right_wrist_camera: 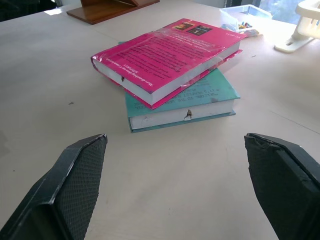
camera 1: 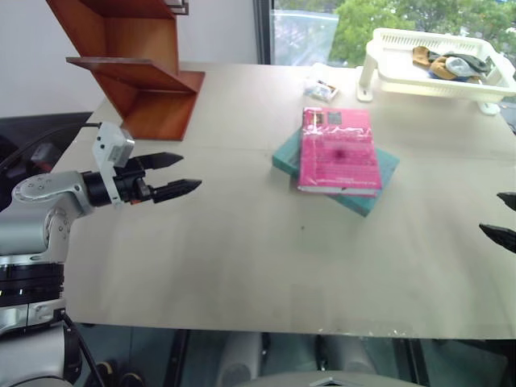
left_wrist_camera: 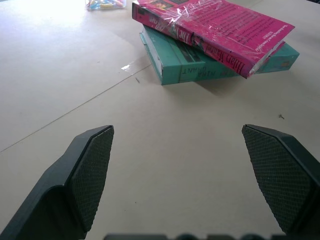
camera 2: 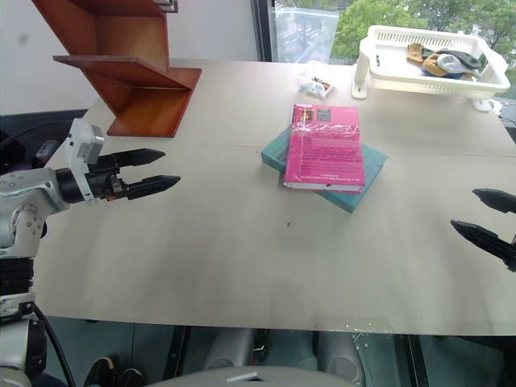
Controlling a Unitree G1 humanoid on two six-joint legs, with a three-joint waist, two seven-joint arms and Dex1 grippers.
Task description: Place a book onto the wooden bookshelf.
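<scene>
A: What fills the scene, biggest thing first?

B: A pale table (camera 1: 242, 266) spans nearly everything. At its far left corner stands the wooden bookshelf (camera 1: 137, 72), reddish-brown with slanted panels and flat ledges. At the far right sits a white basket (camera 1: 439, 64) holding some crumpled items.

A: And the book?

B: The book (camera 1: 339, 151), bright pink, lies flat near the table's middle, a little to the right, stacked on a teal-green book (camera 2: 355, 192) whose corners stick out beneath it. Just beyond the stack is a small clear box (camera 2: 314, 82).

A: Where are the grippers in relation to it?

B: The left gripper (camera 1: 176, 175) hovers over the left part of the table, in front of the bookshelf, pointing right toward the stack. Its jaws are spread wide with nothing between them. The book is well apart from it, off to its right and slightly farther away.

A: The right one?

B: The right gripper (camera 2: 486, 215) enters at the right edge, pointing left, its jaws also parted and empty. The book lies to its left and farther away, clear of both fingers (right_wrist_camera: 75, 180); from its wrist view the stack sits centred beyond the gap.
</scene>
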